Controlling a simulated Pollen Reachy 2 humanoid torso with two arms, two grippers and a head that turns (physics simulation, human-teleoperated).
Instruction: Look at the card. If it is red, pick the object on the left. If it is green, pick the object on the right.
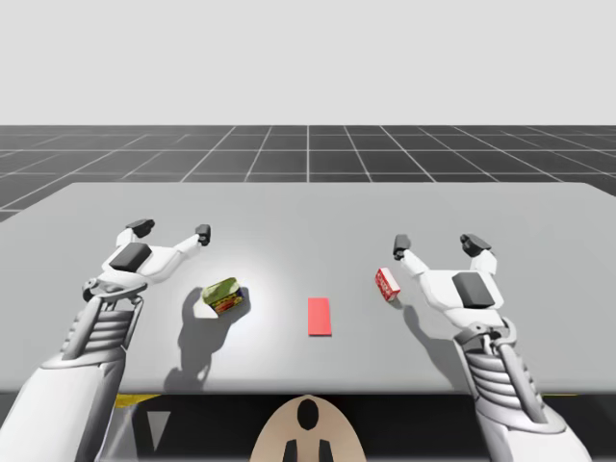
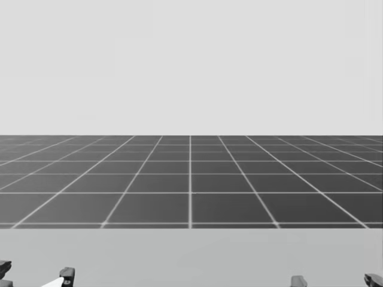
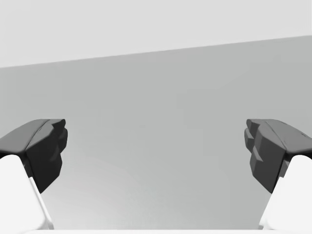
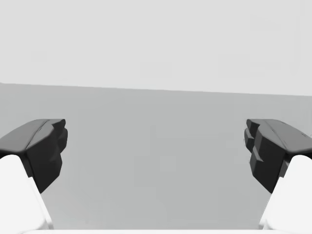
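A grey counter [image 1: 308, 217] seen from above, with a dark gridded floor [image 1: 308, 154] beyond its far edge. At the left, my left arm [image 1: 106, 332] stretches from the near edge toward the far left part of the counter. The left jaws stand wide open, holding nothing. In the left wrist view the two dark fingers [image 3: 46, 151] are well apart, with bare counter between them.

Just beside that arm, toward the middle, a green packet [image 1: 223, 296] lies on the counter, apart from the jaws. At the middle, close to the near edge, a red card [image 1: 320, 316] lies flat, between the packet and a small red box [image 1: 387, 284]. The red box sits to the right of the card, just beside the inner side of my right arm [image 1: 496, 366]; whether they touch I cannot tell.

The right jaws are spread wide too and hold nothing. The right wrist view shows dark fingers [image 4: 265, 151] far apart over bare counter. In the head view, dark fingertips [image 2: 67, 276] poke up over the counter, at left and right.
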